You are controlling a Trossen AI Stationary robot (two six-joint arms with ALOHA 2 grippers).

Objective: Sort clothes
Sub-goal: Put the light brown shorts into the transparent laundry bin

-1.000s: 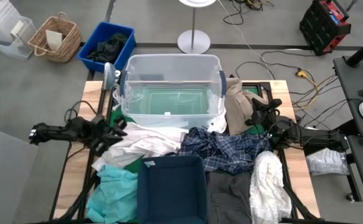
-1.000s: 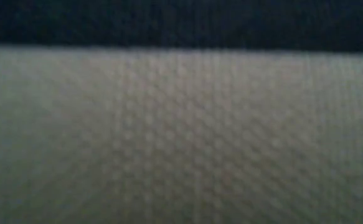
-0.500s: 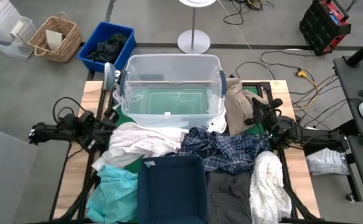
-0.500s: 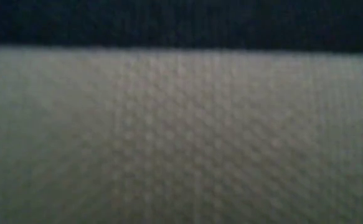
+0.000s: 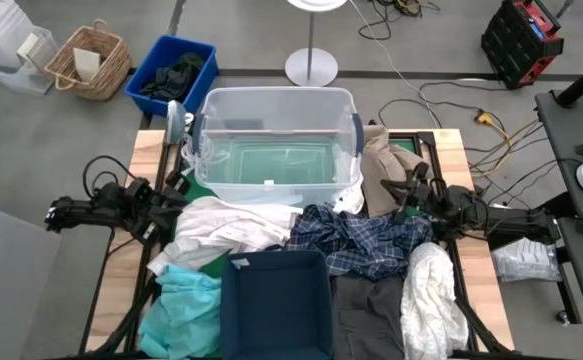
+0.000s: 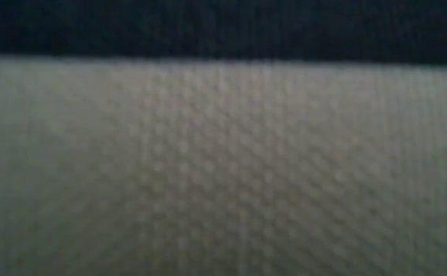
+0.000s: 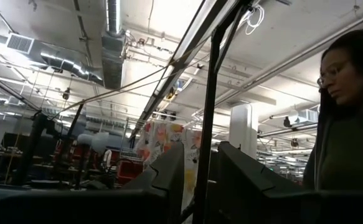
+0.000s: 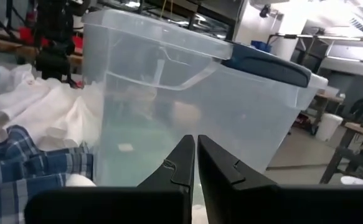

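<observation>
**Sorting not begun: both arms idle at the worktop edges**

Right gripper [image 8: 195,155] hangs near the beige garment [image 5: 380,165], jaws clenched on nothing, facing the clear plastic tub [image 8: 187,93]. Left gripper [image 7: 200,168] sits beside the white garment [image 5: 226,225], aimed up at the room, jaws slightly parted and empty. Plaid shirt [image 5: 366,240], teal garment [image 5: 186,300], dark grey garment [image 5: 366,310] and a second white garment [image 5: 431,285] lie around the navy bin [image 5: 276,300].

Recommendation: part the right jaws, descend onto a raised fold of one garment only, lift clear before moving.

No legible writing or labels.
</observation>
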